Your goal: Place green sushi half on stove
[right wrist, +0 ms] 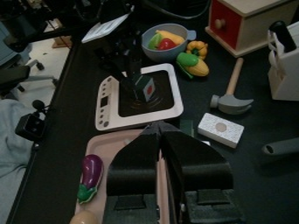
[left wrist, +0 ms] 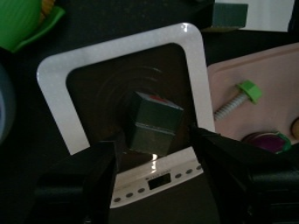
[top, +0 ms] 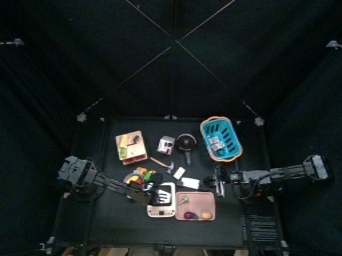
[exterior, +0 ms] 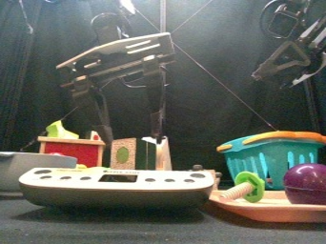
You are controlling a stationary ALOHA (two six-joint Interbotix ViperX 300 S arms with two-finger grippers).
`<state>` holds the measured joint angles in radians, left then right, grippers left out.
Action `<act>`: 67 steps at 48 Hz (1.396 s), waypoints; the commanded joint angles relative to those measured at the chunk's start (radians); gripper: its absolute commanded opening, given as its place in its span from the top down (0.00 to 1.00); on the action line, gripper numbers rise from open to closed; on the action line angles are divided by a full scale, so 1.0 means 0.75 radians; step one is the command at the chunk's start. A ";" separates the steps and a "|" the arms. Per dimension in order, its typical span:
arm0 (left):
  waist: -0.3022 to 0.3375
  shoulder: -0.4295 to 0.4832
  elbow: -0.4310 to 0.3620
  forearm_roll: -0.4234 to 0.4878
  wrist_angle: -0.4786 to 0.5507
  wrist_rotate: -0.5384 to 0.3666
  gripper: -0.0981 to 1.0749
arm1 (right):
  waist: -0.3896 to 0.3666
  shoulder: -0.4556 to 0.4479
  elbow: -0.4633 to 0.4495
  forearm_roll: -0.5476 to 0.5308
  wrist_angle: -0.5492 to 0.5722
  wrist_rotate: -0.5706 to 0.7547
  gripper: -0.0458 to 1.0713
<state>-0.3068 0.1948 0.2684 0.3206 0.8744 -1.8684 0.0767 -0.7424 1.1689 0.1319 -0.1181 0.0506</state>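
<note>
Sushi half (left wrist: 156, 120) sits on the stove (left wrist: 70, 74), upright on the dark burner surface, directly between the left gripper's (left wrist: 155, 150) wide-open jaws; no contact visible, so it looks released. Likely a small rigid plastic toy: light, stiff, smooth flat faces, easy to tip or skid on the slick cooktop. If regrasped, best hold is across the two flat green sides, low on the body. In the front view the stove (exterior: 117, 186) is nearest the camera, with the sushi half (exterior: 124, 152) and a white block standing above its far edge; whether they rest on it or behind it can't be told from that angle. Pink tray (exterior: 261, 204) with a green bolt (exterior: 245, 185) and a purple toy eggplant lies just beside the stove. Right wrist view confirms the piece (right wrist: 149, 87) on the stove plate. Right gripper (right wrist: 160, 144) hangs back over the tray, jaws closed, empty. Top view too small to resolve the piece. Farther back: blue basket (exterior: 273, 154), red box (exterior: 71, 151), partly cut off.
</note>
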 commanded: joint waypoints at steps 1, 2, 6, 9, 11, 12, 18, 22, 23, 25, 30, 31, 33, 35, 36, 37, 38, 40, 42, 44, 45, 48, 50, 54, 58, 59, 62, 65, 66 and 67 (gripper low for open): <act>-0.008 -0.043 0.000 -0.025 -0.033 0.004 0.12 | 0.002 -0.002 -0.039 -0.002 -0.006 -0.004 0.95; -0.006 -0.043 0.006 -0.025 -0.039 0.004 0.12 | 0.002 -0.002 -0.041 0.000 -0.004 -0.004 0.95; -0.008 -0.043 0.016 -0.029 -0.076 0.002 0.12 | 0.002 -0.002 -0.041 0.000 -0.004 -0.004 0.95; -0.006 -0.045 0.014 -0.029 -0.104 0.002 0.12 | 0.002 -0.002 -0.041 -0.002 -0.006 -0.004 0.95; -0.006 -0.045 0.014 -0.029 -0.115 0.002 0.12 | 0.002 -0.002 -0.043 0.000 -0.006 -0.004 0.95; -0.008 -0.045 0.012 -0.029 -0.115 0.002 0.12 | 0.004 -0.002 -0.043 0.000 -0.006 -0.004 0.95; -0.004 -0.045 0.016 -0.022 -0.121 0.004 0.12 | 0.002 0.000 -0.045 -0.002 -0.006 -0.004 0.95; -0.002 -0.045 0.014 -0.010 -0.131 0.004 0.13 | 0.002 0.000 -0.043 -0.002 -0.004 -0.004 0.95; -0.002 -0.045 0.012 -0.004 -0.137 0.004 0.13 | 0.004 -0.002 -0.043 -0.002 -0.006 -0.004 0.95; -0.002 -0.045 0.010 0.000 -0.147 0.004 0.13 | 0.004 -0.002 -0.043 0.000 -0.004 -0.004 0.95; 0.002 -0.045 0.010 0.002 -0.174 0.004 0.13 | 0.002 -0.002 -0.045 0.000 -0.006 -0.004 0.95; 0.002 -0.045 0.012 0.004 -0.178 0.004 0.13 | 0.004 -0.002 -0.045 0.000 -0.004 -0.004 0.95; 0.002 -0.045 0.010 0.004 -0.180 0.004 0.13 | 0.004 -0.002 -0.045 -0.002 -0.004 -0.004 0.95; 0.002 -0.049 0.012 0.000 -0.180 0.004 0.13 | 0.004 -0.002 -0.045 0.000 -0.004 -0.004 0.95; 0.000 -0.051 0.012 0.002 -0.180 0.004 0.13 | 0.004 -0.002 -0.045 0.000 -0.006 -0.004 0.95; 0.002 -0.057 0.016 0.002 -0.180 0.004 0.13 | 0.004 0.000 -0.045 -0.002 -0.004 0.000 0.95; 0.002 -0.061 0.018 0.002 -0.178 0.004 0.13 | 0.004 0.000 -0.045 0.000 -0.006 -0.004 0.95; 0.002 -0.074 0.025 0.004 -0.176 0.004 0.13 | 0.004 -0.002 -0.045 0.000 -0.006 -0.004 0.95; 0.000 -0.088 0.031 0.004 -0.174 0.004 0.13 | 0.004 -0.002 -0.047 0.000 -0.004 -0.004 0.95; 0.000 -0.102 0.041 0.006 -0.174 0.006 0.13 | 0.004 -0.002 -0.049 -0.002 -0.006 -0.004 0.95; 0.000 -0.112 0.049 0.010 -0.172 0.006 0.13 | 0.004 0.000 -0.051 -0.002 -0.004 -0.004 0.95; 0.000 -0.139 0.067 0.018 -0.172 0.006 0.13 | 0.004 0.000 -0.053 -0.002 -0.006 -0.004 0.95; 0.000 -0.160 0.082 0.025 -0.172 0.006 0.13 | 0.004 -0.002 -0.053 -0.002 -0.004 -0.004 0.95; 0.000 -0.207 0.119 0.051 -0.174 0.014 0.13 | 0.000 -0.002 -0.055 -0.006 -0.004 -0.004 0.95; -0.002 -0.254 0.151 0.100 -0.174 0.037 0.13 | -0.002 -0.002 -0.055 -0.006 -0.006 -0.004 0.95; 0.000 -0.264 0.157 0.110 -0.174 0.041 0.13 | -0.004 -0.002 -0.057 -0.006 -0.004 -0.004 0.95; 0.002 -0.295 0.170 0.135 -0.176 0.053 0.13 | -0.002 -0.002 -0.061 -0.006 -0.006 -0.004 0.95; 0.002 -0.317 0.184 0.145 -0.176 0.065 0.13 | -0.002 -0.002 -0.072 -0.006 -0.006 -0.004 0.95; 0.002 -0.325 0.190 0.147 -0.180 0.072 0.13 | -0.002 -0.002 -0.074 -0.006 -0.004 -0.004 0.95; 0.002 -0.331 0.194 0.147 -0.182 0.078 0.13 | -0.002 -0.002 -0.078 -0.006 -0.006 -0.004 0.95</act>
<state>-0.3068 -0.0138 0.4142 0.4188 0.7440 -1.8208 0.0767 -0.7424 1.1443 0.1273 -0.1181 0.0491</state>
